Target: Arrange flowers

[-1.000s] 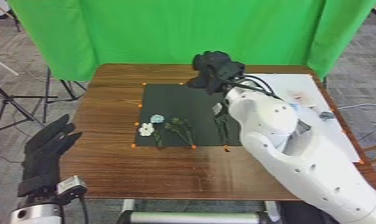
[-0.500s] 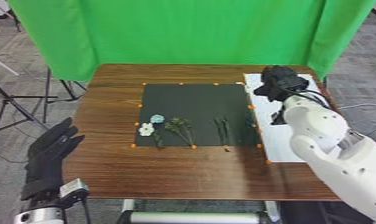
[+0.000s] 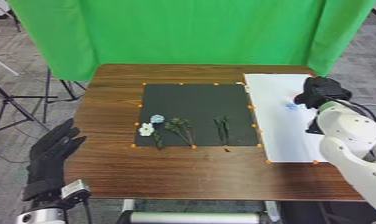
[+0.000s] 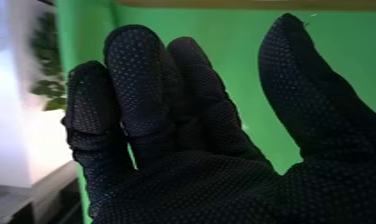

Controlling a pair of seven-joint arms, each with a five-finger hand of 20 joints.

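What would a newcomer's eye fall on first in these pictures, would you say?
Probably the bright green curtain hanging behind the wooden table. Next, perhaps the dark mat on the table, with a white flower near its left edge, and the black-gloved right hand over the white sheet's right edge.

Head view: high over wooden table [image 3: 167,175], facing forward-down, farther off.
Right wrist view: tight on right hand [image 3: 326,89], facing green curtain [image 3: 202,35].
Overlap: right hand, green curtain.

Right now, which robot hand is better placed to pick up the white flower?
Left, I'd say: the left robot hand is nearer the white flower. The right robot hand, open, is by the right edge of the white sheet.
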